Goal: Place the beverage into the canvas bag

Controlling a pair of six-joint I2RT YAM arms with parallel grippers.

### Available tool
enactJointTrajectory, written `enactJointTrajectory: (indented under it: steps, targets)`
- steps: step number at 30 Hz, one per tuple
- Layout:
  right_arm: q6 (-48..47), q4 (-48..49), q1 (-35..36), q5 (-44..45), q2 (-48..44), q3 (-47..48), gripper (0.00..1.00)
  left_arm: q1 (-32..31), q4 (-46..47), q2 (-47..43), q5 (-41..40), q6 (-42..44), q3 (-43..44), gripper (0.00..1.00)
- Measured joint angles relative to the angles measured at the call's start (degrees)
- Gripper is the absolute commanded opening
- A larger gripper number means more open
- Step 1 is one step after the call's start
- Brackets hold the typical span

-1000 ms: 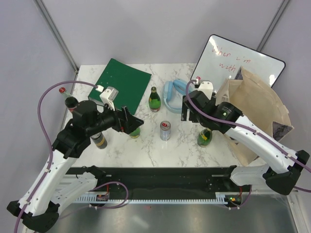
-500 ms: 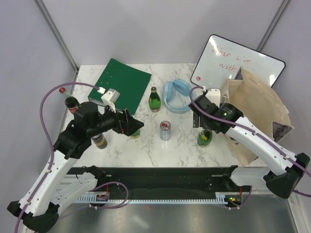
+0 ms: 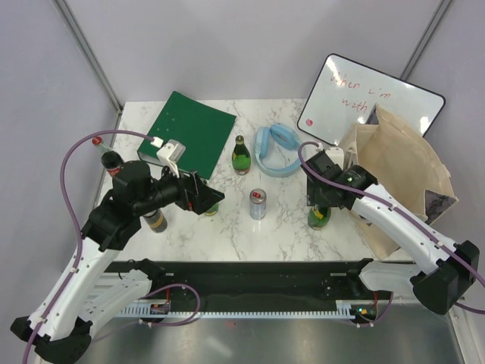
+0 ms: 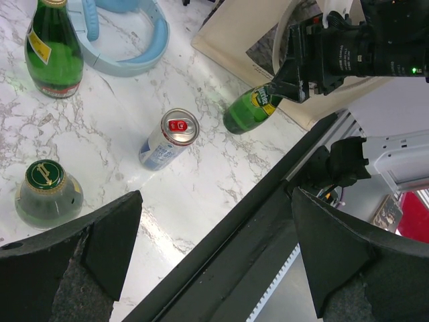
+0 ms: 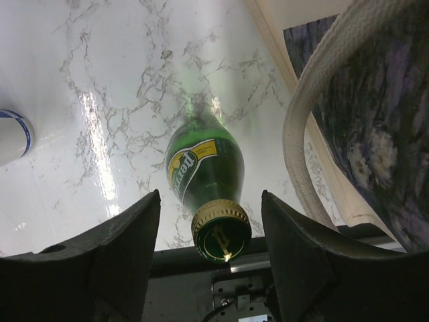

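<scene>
A green Perrier bottle [image 3: 320, 216] stands upright on the marble table beside the tan canvas bag [image 3: 405, 171]. My right gripper [image 3: 317, 199] is open just above it. In the right wrist view the bottle [image 5: 203, 166] and its gold-rimmed cap [image 5: 222, 235] lie between the spread fingers [image 5: 117, 258], which do not touch it. The bag's side and cord handle [image 5: 320, 100] are at the right. My left gripper [image 3: 198, 199] is open and empty over another green bottle [image 3: 211, 207], whose cap [image 4: 44, 176] shows in the left wrist view. That view's gripper [image 4: 216, 193] has wide jaws.
A silver can [image 3: 258, 203] stands mid-table and a third green bottle [image 3: 241, 155] behind it. A blue ring-shaped object [image 3: 273, 148], a green folder [image 3: 189, 129] and a whiteboard [image 3: 371, 95] lie at the back. Two dark bottles [image 3: 155, 220] stand at the left.
My right gripper has moved right and toward the near edge, from beside the blue ring to directly over the green bottle by the bag. The left arm has barely shifted.
</scene>
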Motion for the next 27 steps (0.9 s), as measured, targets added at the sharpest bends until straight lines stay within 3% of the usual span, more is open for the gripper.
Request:
enactJointTrajectory:
  steps: [20,27]
  targets:
    - [-4.2,5.66,-5.38,-5.14,-0.59,-3.96,0.51,0.0,0.31,0.39,0.0,-0.59,-0.94,0.98]
    - [-4.96,5.27,-5.4,-6.73,-0.63,-3.78,0.55,0.0,0.44,0.13,-0.02,-0.61,-1.2,0.98]
